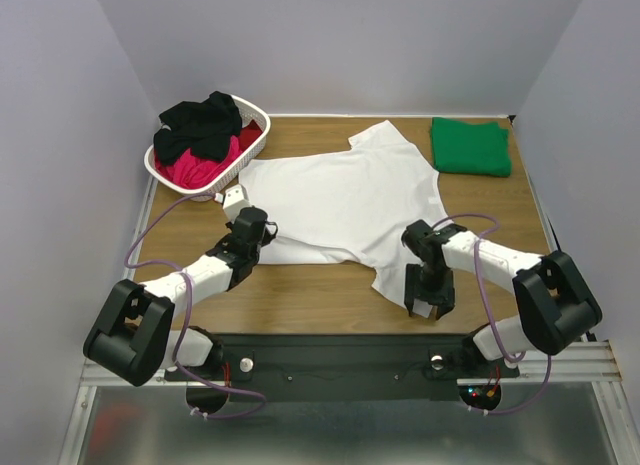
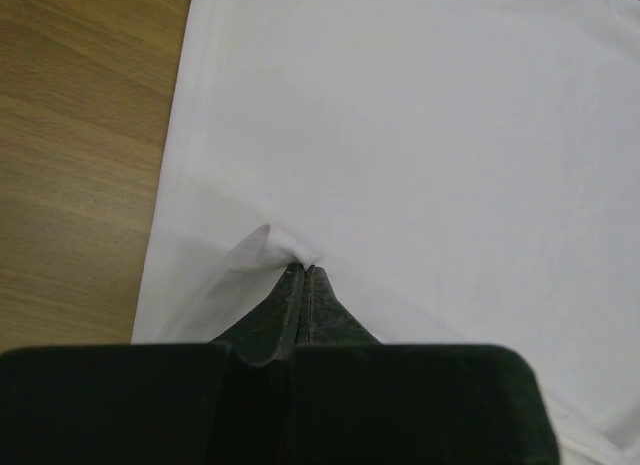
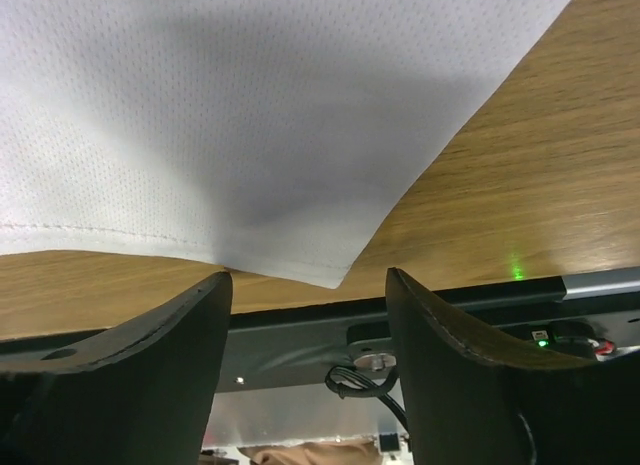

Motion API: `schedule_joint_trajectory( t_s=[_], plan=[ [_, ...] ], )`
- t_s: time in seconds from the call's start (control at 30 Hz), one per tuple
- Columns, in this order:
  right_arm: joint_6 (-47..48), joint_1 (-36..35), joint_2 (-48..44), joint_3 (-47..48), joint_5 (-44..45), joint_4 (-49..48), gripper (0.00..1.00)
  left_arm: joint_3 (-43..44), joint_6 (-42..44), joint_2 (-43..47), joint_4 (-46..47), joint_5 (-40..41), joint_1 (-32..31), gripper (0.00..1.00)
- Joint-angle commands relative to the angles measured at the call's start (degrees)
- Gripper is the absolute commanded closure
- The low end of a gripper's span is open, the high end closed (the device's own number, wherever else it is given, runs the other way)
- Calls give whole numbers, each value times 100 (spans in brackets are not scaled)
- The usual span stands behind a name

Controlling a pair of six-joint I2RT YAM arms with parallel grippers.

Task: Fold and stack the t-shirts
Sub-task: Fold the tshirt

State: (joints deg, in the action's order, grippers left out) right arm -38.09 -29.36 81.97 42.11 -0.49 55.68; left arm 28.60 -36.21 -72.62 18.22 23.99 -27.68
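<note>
one white shirt pinched, three others waiting

a large white cloth t-shirt (image 1: pixel 340 200) is lying spread flat across the middle of the wooden table (image 1: pixel 300 295). the left gripper (image 2: pixel 303 272) is squeezing a small raised fold of it near the left hem, jaws pressed together on the cloth. the right gripper (image 3: pixel 308 275) is hanging over the shirt's near right corner, jaws standing wide apart and holding nothing. one folded green t-shirt (image 1: pixel 470 145) is sitting at the far right. one black shirt (image 1: pixel 200 125) and one red-pink shirt (image 1: pixel 200 167) are lying heaped in the single white plastic lattice basket (image 1: pixel 255 115) at the far left.
</note>
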Motion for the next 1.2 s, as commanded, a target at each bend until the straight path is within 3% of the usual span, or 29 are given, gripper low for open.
schedule_joint_trajectory(
  t_s=[0.0,0.2,0.47,0.77,1.17],
  plan=[
    [-278,-52,-270,-62,162,-259,32,93,96,29,200,36,44,100],
    [-445,-61,-331,-299,190,-733,48,67,96,37,217,9,61,100],
    [-498,-105,-375,-563,111,-901,61,40,96,64,191,36,79,100],
    [-384,-236,-446,-221,216,-497,100,14,87,239,59,44,87,100],
    [-147,-333,-244,1325,1138,31,100,-206,-88,1171,-556,-26,79,100]
  ],
)
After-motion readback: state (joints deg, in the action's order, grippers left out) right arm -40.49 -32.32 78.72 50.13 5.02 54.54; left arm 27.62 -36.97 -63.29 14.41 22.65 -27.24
